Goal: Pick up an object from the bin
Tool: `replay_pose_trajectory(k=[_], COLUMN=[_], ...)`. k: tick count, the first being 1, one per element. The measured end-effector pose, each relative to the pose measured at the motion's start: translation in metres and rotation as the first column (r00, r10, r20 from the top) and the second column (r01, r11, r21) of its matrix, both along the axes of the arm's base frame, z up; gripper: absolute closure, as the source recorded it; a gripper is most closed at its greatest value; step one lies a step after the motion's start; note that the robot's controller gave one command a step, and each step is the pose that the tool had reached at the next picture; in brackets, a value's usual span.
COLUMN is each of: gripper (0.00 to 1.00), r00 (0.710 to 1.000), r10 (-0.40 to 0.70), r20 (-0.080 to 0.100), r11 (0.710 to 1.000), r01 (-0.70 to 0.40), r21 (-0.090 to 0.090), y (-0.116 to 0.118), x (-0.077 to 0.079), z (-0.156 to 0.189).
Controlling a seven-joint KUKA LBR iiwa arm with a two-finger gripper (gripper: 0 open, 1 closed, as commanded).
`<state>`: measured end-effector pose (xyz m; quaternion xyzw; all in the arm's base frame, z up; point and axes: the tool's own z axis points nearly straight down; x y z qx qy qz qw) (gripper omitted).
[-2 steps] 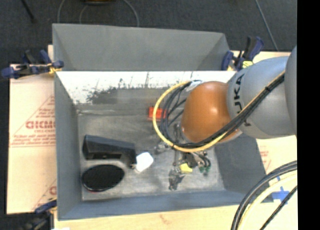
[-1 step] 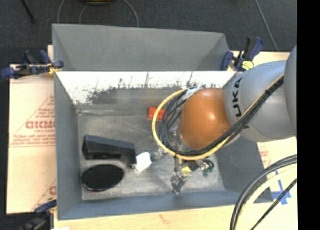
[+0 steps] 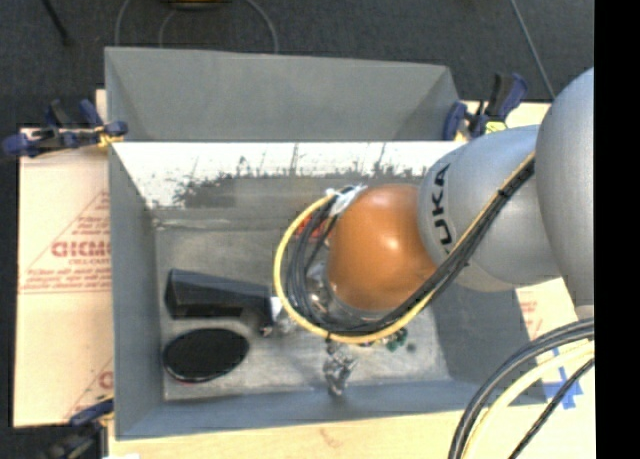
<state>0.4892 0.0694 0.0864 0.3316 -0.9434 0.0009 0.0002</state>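
My gripper [image 3: 338, 371] reaches down below the arm's orange cover, close to the bin's front wall and a little right of its middle, low over the grey floor. To its left lies a black wedge-shaped block [image 3: 213, 294], and a flat black oval disc [image 3: 205, 355] rests in the front left corner. Neither touches the gripper. A small green thing [image 3: 401, 341] peeks out from under the cover just right of the gripper, mostly hidden.
The arm and its orange cover with looped cables hang over the middle and right of the bin and hide the floor beneath. A small dark and white piece [image 3: 270, 313] sits at the wedge's right end.
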Motion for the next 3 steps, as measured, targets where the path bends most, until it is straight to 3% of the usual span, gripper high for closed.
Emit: replay_pose_trajectory(k=[1, 2, 3], gripper=[0.00, 0.00, 0.00], r00=[0.995, 0.997, 0.982], r10=[-0.095, -0.081, 0.190], r20=[-0.001, -0.011, 0.011], r11=[0.995, 0.997, 0.982], r01=[0.095, 0.081, -0.190], r21=[0.002, -0.010, 0.003], y=[0.018, 0.046, 0.066], x=[0.017, 0.029, 0.018], z=[-0.011, 0.015, 0.022])
